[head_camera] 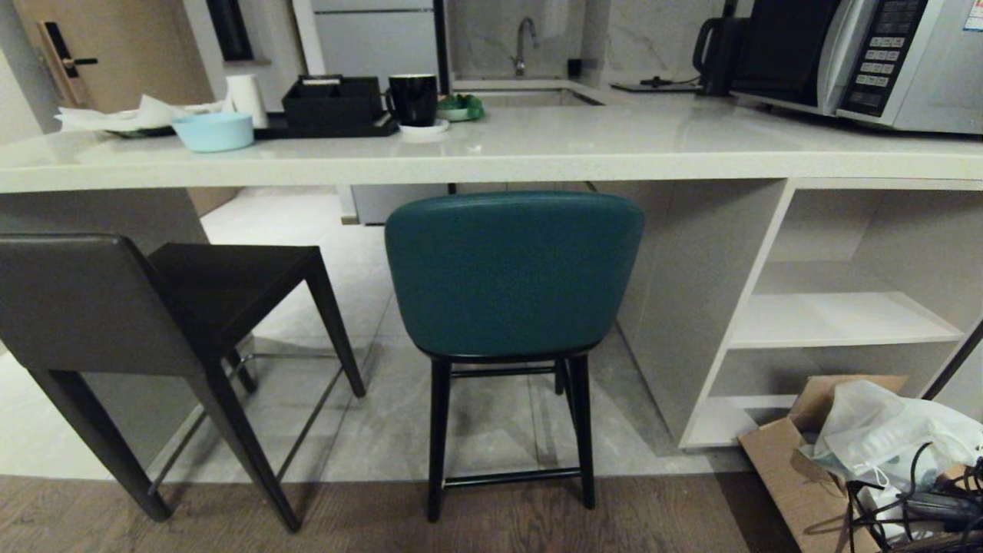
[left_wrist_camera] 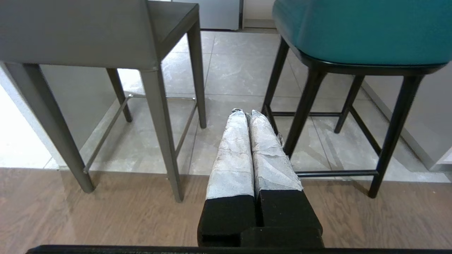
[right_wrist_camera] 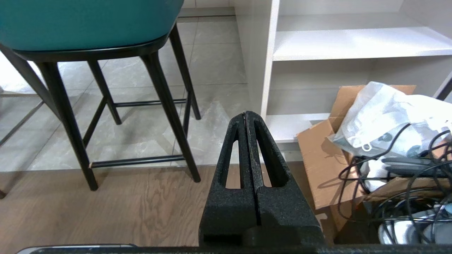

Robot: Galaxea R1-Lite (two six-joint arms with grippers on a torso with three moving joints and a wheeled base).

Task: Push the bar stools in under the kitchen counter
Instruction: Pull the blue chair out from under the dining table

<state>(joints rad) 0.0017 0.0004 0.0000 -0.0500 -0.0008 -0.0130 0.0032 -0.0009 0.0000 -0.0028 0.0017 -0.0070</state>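
Both end effectors pressed together, before teal stool (head_camera: 513, 273) and grey stool (head_camera: 115, 307).

Teal stool (head_camera: 513, 273), grey stool (head_camera: 115, 307) before counter (head_camera: 537, 153)

Pale grey stone floor tiles (head_camera: 361, 307) farther in, dark wood floorboards (head_camera: 369, 518) nearest. Wooden door (head_camera: 115, 46) with black handle at far left. Marble-look wall (head_camera: 645, 34) at back, sink tap (head_camera: 524, 42) before it. Microwave (head_camera: 868, 57) and black kettle (head_camera: 718, 54) at right. Open cardboard box (head_camera: 799, 453) on floor, stuffed with a plastic bag (head_camera: 891, 430) and black cables (head_camera: 921, 499).
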